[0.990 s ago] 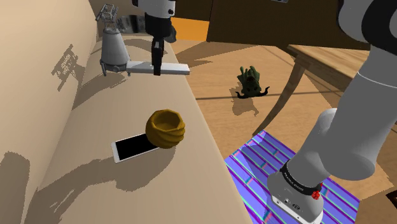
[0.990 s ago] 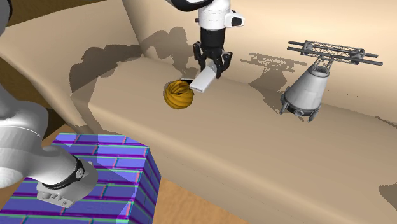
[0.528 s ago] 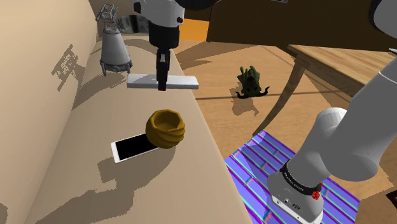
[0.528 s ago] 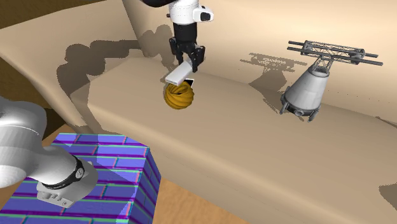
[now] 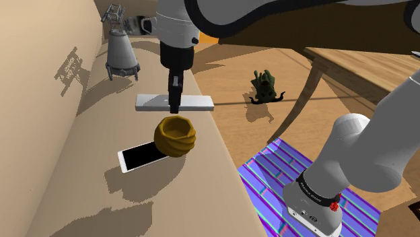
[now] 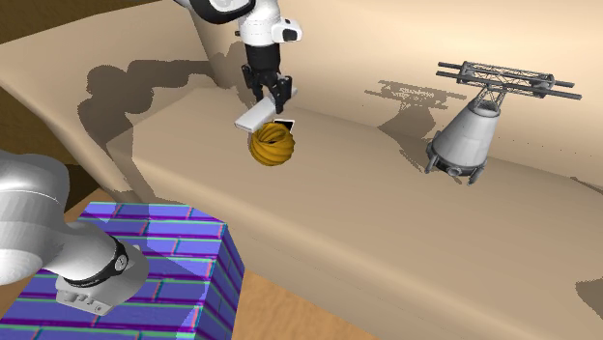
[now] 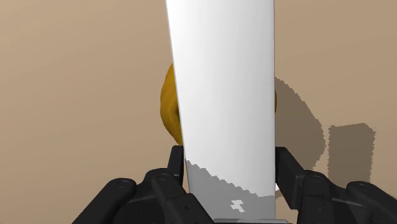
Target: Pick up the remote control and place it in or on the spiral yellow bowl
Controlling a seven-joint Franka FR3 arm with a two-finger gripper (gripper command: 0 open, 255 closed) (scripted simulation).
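Hanging right above ridged yellow bowl [image 5: 175, 137]: black pincer [image 5: 174, 108] clamped on flat white remote [image 5: 194, 102], long side level, bowl straight below.

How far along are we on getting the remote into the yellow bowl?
Done: the flat white remote is picked up, clasped by the black gripper. In hand: it hangs just above the ribbed yellow bowl. Left: lower it and release; it is not in the bowl yet.
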